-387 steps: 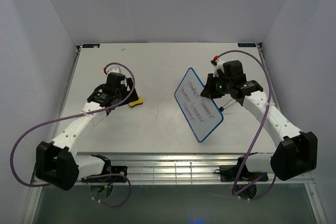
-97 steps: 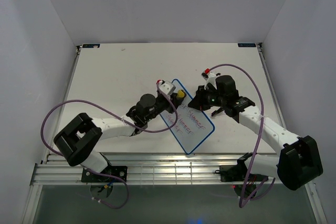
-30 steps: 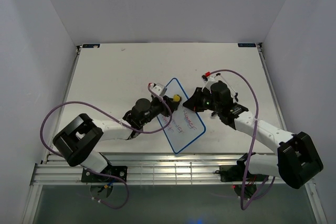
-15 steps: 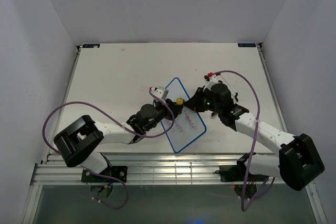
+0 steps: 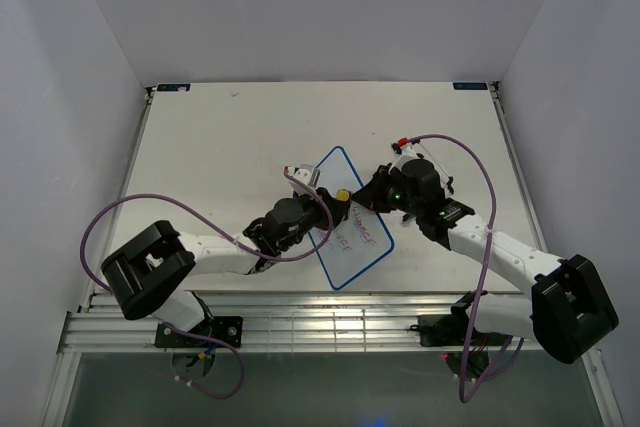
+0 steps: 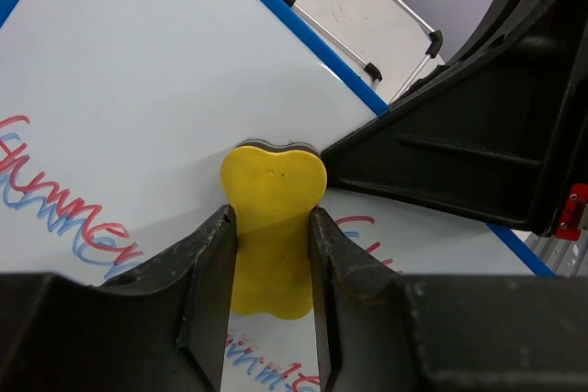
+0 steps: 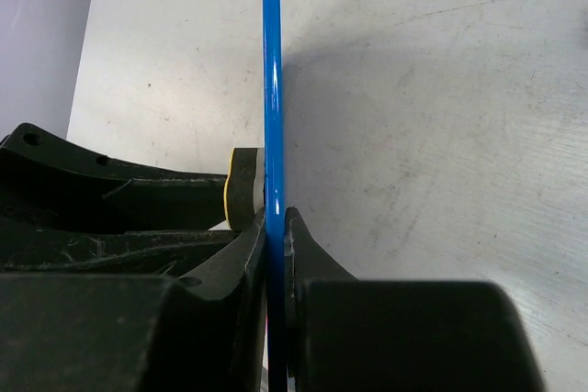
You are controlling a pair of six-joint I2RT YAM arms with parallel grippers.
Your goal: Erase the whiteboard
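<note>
Blue-rimmed white rectangular whiteboard (image 5: 352,247): tilted, mid-way across pale table (image 5: 220,137) | right gripper (image 7: 274,218): clamped on its rim | left gripper (image 6: 271,219): clamped on yellow notched foam sponge (image 6: 274,192), against board face | red-purple writing (image 6: 55,199): partly covered, illegible.

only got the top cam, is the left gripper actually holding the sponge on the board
Observer: Yes. The left wrist view shows the left gripper shut on the sponge, its dark pad against the whiteboard.
Operator: any writing left near it
Observer: Yes, red-blue scribbles lie left of the sponge, with more at its lower right.
Operator: right one gripping the board or just touching
Observer: Gripping. The right wrist view shows the right gripper shut on the rim, seen edge-on.
</note>
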